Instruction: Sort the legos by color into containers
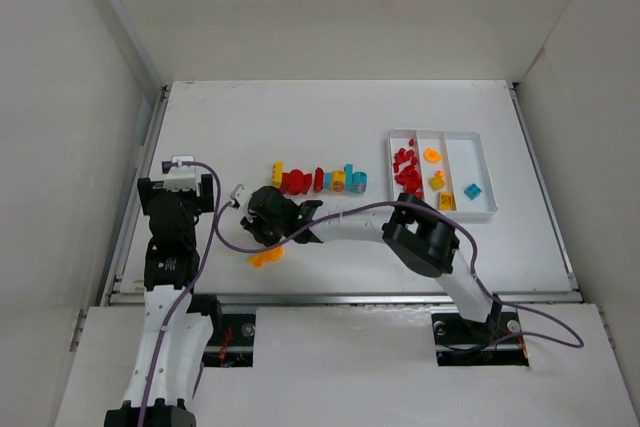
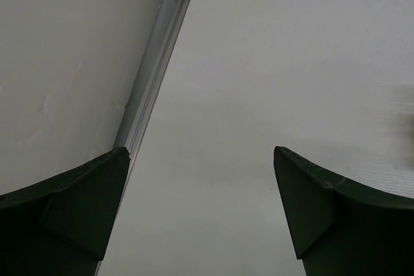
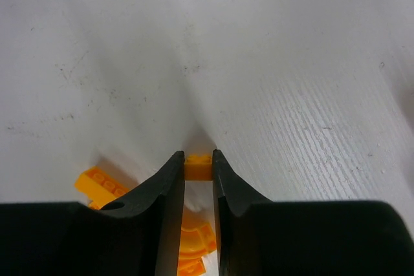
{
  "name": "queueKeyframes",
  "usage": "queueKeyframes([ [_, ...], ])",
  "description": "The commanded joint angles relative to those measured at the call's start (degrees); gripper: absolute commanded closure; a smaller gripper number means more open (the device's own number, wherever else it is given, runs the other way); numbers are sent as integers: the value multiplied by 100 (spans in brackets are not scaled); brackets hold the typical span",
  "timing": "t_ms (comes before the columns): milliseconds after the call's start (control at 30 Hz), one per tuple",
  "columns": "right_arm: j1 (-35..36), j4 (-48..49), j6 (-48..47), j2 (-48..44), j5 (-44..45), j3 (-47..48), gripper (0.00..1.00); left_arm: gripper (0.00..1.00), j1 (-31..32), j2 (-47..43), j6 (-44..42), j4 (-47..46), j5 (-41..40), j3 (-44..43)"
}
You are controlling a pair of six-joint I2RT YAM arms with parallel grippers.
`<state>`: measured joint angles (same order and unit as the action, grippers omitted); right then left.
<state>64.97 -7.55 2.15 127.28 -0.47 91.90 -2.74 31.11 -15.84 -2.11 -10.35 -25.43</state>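
My right gripper (image 3: 198,157) is shut on a small orange lego (image 3: 198,167) held between its fingertips just above the table. More orange legos (image 3: 100,185) lie below and beside it. In the top view that gripper (image 1: 262,237) hangs over the orange pile (image 1: 265,258) at the front left of the table. A row of red, orange and cyan legos (image 1: 320,180) lies mid-table. The white tray (image 1: 466,162) at the right holds red legos (image 1: 405,167) in its left container, orange ones (image 1: 435,182) in the middle and a cyan one (image 1: 472,190) in the right. My left gripper (image 2: 200,159) is open over bare table.
A metal rail (image 2: 152,88) and the white side wall (image 2: 65,63) run close along the left of the left gripper. White walls enclose the table on the left, back and right. A purple cable (image 1: 225,232) loops between the two arms.
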Motion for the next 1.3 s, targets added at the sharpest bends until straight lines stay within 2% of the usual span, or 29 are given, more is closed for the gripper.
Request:
queueKeyframes([
  [0,51,-80,-13,-159,117,-128,87,9,-16,-18,2,-97,59,-190],
  [100,51,-80,56,-282,301,-251,100,9,-16,-18,-51,-44,146,-138],
  [200,51,-80,259,-511,863,-304,100,9,-16,-18,-174,-44,357,-138],
  [267,-1,-80,330,-782,864,-304,100,9,-16,-18,-236,8,472,-138],
  [400,-160,-80,663,-1362,812,-357,100,11,-16,87,-683,236,1209,-330],
  [533,-370,-80,830,-2145,934,-707,100,22,-16,421,-1403,825,2770,-629],
  [667,-818,-80,1173,-3129,1136,-1410,100,29,-16,975,-2615,1844,4010,-1033],
  [800,-1635,-255,1586,-4026,1137,-2210,100,36,-16,1266,-3872,2574,4901,-1236],
  [900,-2408,-650,1946,-4501,1408,-2659,100,37,273,1441,-5460,3416,5375,-1367],
  [933,-2889,-999,2034,-4563,1627,-2712,100,37,344,1511,-6083,3776,5438,-1368],
  [967,-3163,-1177,2113,-4563,1707,-2764,100,37,423,1694,-7499,4588,5438,-1455],
  [1000,-3749,-1335,2175,-4563,1708,-2765,100,34,598,1792,-8131,4936,5316,-1456],
  [1033,-3755,-1458,2175,-4485,1708,-2765,100,31,686,1897,-8642,5209,5193,-1508],
  [1067,-4259,-1538,2175,-4415,1708,-2765,100,30,766,2003,-9056,5412,5053,-1509],
  [1167,-4965,-1522,2062,-4125,1708,-2818,100,28,1126,2372,-10060,5791,4490,-1509],
  [1267,-5152,-1468,2061,-3835,1699,-2669,100,28,1512,2627,-10360,5906,4226,-1561],
])
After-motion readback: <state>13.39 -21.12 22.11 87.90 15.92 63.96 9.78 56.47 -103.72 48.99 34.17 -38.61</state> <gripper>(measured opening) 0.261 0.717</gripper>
